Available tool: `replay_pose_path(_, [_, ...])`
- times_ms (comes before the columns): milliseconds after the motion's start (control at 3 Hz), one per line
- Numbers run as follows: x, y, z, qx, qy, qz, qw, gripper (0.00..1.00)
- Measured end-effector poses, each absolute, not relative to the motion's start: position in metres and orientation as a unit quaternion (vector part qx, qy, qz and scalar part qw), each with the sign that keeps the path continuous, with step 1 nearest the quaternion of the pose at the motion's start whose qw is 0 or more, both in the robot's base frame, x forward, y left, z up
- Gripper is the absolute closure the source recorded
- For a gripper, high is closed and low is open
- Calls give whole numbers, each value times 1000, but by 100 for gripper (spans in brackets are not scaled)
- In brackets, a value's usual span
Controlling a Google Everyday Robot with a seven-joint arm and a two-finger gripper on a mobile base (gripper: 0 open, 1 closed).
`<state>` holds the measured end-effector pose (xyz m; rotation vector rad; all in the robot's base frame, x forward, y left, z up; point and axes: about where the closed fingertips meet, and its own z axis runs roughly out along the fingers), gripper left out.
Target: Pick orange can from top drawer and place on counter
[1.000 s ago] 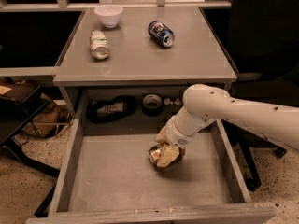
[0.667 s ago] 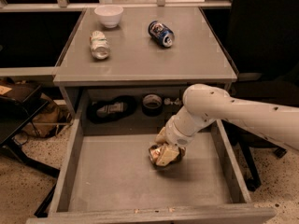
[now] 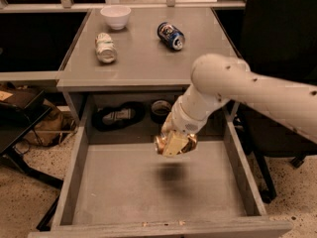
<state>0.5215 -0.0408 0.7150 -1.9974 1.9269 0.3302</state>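
Observation:
My gripper point(image 3: 174, 142) is shut on the orange can point(image 3: 168, 145), a shiny copper-gold can held on its side. It hangs in the air above the grey bottom of the open top drawer point(image 3: 124, 187), with its shadow on the drawer floor below. My white arm reaches in from the right. The grey counter point(image 3: 143, 58) lies just behind and above the can.
On the counter lie a white-green can point(image 3: 105, 47), a blue can point(image 3: 171, 35) and a white bowl point(image 3: 115, 16). Dark objects point(image 3: 118, 116) sit at the back under the counter. The drawer's side walls point(image 3: 241, 167) flank the can. A dark chair stands at the right.
My gripper has lifted the orange can off the drawer bottom; it now hangs above the floor of the drawer with a shadow beneath it.

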Motion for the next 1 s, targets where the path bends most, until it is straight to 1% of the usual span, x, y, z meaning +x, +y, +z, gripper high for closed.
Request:
replay_pose_path(333, [535, -27, 811, -727, 655, 89, 185, 100])
replay_pose_path(667, [562, -4, 894, -739, 636, 62, 212, 100])
replay_pose_path(1000, [561, -5, 893, -739, 636, 62, 211, 100])
